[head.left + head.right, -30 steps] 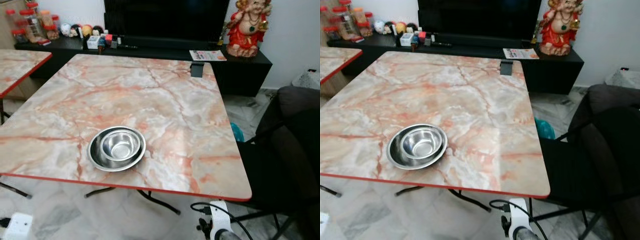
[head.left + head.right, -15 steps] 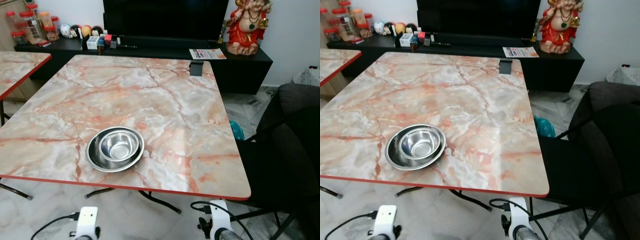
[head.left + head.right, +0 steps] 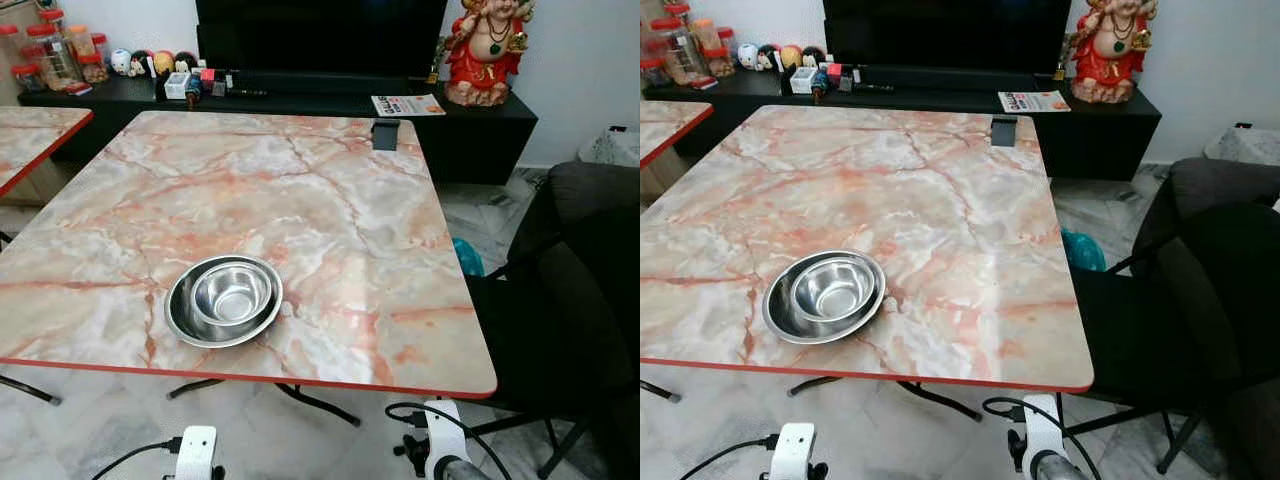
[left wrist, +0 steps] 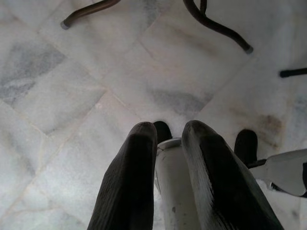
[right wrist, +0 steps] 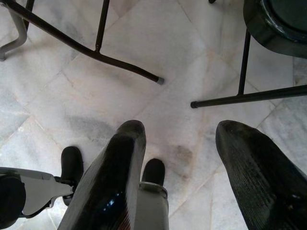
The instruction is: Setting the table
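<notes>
Here the nested steel bowls (image 3: 224, 300) sit ahead of and above both tools, near the surface's (image 3: 400, 250) close red edge; the left tool (image 4: 169, 139), fingers nearly together, and the right tool (image 5: 182, 143), fingers wide apart, hang low over the floor (image 5: 144, 48). Best raise the left tool squarely to the rim before closing. Against a second ago, the left arm's white wrist (image 3: 195, 450) has moved to the right.

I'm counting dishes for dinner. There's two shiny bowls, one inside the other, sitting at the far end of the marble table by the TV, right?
Not quite. The two shiny bowls are nested, but they sit at the near edge of the marble table, close to the robot, not by the TV. The left eye view shows it.
</notes>
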Controlling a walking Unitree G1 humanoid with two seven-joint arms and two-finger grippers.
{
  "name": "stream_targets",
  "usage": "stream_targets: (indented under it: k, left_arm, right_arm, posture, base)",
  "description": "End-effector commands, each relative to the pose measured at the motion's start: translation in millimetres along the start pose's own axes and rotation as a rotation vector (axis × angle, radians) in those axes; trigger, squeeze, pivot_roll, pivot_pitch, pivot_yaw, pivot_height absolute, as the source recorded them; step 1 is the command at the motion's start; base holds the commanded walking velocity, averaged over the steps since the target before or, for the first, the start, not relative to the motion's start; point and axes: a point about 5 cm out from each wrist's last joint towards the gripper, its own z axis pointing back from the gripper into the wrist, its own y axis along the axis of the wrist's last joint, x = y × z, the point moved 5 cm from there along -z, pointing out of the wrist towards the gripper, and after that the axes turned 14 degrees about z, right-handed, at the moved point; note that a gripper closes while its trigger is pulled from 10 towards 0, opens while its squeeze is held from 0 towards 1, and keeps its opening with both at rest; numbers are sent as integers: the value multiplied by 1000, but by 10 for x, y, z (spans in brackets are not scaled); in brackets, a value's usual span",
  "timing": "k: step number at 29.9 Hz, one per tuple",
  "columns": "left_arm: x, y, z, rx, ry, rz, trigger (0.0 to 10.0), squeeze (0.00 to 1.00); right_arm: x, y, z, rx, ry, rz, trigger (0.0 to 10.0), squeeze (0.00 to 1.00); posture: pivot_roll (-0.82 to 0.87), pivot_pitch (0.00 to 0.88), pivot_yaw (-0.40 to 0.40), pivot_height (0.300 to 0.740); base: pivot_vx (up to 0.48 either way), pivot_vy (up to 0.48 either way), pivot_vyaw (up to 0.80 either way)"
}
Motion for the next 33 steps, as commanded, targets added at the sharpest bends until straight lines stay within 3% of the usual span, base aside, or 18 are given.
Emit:
stream_targets:
  k: [1, 8, 13, 20, 23, 33]
  left_arm:
    - [-12, 33, -9, 11, 15, 10, 10000, 0]
    - [-151, 82, 3, 42, 71, 27, 10000, 0]
    - [-235, 4, 31, 25, 92, 26, 10000, 0]
    - [-269, -58, 48, 16, 106, 40, 10000, 0]
    - [-289, -91, 58, 8, 113, 42, 10000, 0]
    - [-327, -30, 53, 19, 117, 31, 10000, 0]
  right_arm:
    - [32, -23, 7, -2, -11, -11, 10000, 0]
    - [56, -66, 17, -10, -19, -10, 10000, 0]
    - [60, -65, 17, -9, -23, -10, 10000, 0]
    - [46, -67, 18, -6, -22, -18, 10000, 0]
    - [24, -80, 18, -10, -19, -37, 10000, 0]
    - [10, -66, 17, 1, -25, -34, 10000, 0]
  posture:
    - [-45, 0, -12, 732]
    - [-52, 0, -1, 732]
    - [-51, 0, 1, 732]
    - [-50, 0, 10, 732]
    - [-54, 0, 16, 732]
    - [-60, 0, 37, 732]
  base:
    - [0, 244, 0]
    - [0, 104, 0]
    - [0, 0, 0]
    - [0, 480, 0]
    - [0, 480, -800]
    - [0, 480, -151]
